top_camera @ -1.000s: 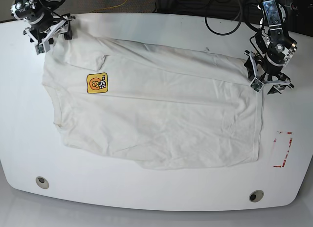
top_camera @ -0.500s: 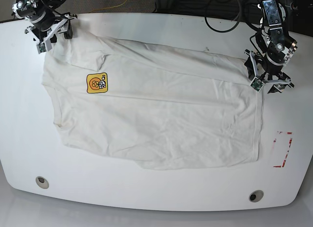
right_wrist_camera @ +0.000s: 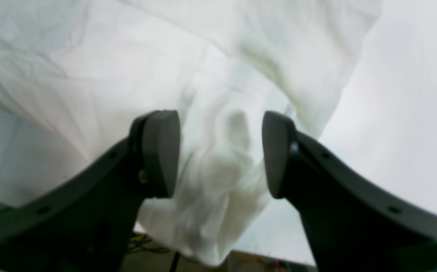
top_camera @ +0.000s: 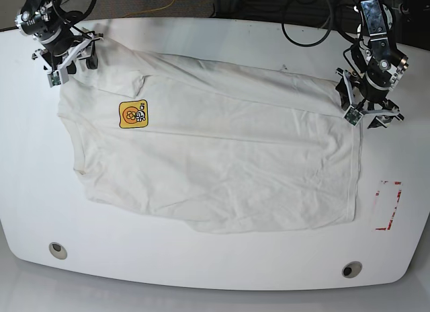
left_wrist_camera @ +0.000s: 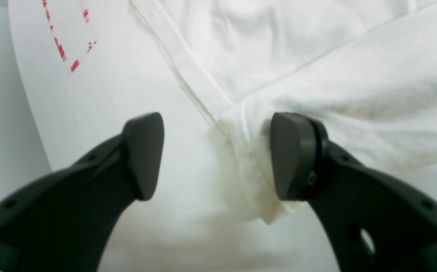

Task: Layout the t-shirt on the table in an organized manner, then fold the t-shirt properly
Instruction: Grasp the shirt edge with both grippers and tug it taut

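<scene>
the t-shirt (top_camera: 215,164) lies spread across the middle of the worktop (top_camera: 222,271), with an orange-yellow print (top_camera: 133,114) facing up near its far corner on the base view's left. the left end effector (left_wrist_camera: 216,155) sits at the t-shirt's far corner on the base view's right, jaws apart, a bunched hem corner between them. the right end effector (right_wrist_camera: 220,153) sits at the opposite far corner, jaws apart over rumpled cloth. a red tape mark (top_camera: 388,204) lies beside the t-shirt's hem.
</scene>
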{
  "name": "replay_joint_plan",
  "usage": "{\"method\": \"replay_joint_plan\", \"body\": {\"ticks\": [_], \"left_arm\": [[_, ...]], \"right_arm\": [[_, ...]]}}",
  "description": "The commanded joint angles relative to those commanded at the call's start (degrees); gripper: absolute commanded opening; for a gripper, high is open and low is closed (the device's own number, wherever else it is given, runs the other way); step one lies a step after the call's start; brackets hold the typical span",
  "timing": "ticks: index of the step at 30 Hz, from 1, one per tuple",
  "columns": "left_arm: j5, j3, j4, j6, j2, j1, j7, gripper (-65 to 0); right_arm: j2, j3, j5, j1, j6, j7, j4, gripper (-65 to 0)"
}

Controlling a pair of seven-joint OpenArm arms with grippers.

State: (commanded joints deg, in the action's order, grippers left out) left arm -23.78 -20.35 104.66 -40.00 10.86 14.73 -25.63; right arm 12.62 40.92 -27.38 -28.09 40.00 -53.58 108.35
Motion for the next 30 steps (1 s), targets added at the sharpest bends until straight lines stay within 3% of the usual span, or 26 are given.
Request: {"method": "replay_joint_plan", "body": {"ticks": [14,17,24,30], "left_arm": [[0.00,0.00,0.18,0.00,0.00,0.00,0.00,-23.5],[0.00,-1.67,0.18,0.00,-0.09,0.00,0.00,-23.5],[0.00,-6.07,0.70,0.00,-0.26,-0.26,0.00,-23.5],[0.18,-9.14,2.46,0.00,-0.35,-0.26,0.00,-23.6]], "right_arm": [[0.00,0.44,-0.09,-0.97,0.00,0.00,-2.99,-33.8],[-0.26,0.44,-0.09,-1.05,0.00,0.00,-2.37,-40.9],[-0.18,0.35,-0.09,-1.05,0.00,0.00,-2.46,-65.0],[0.00,0.26,-0.09,-1.05,0.00,0.00,-2.46,-64.4]]}}
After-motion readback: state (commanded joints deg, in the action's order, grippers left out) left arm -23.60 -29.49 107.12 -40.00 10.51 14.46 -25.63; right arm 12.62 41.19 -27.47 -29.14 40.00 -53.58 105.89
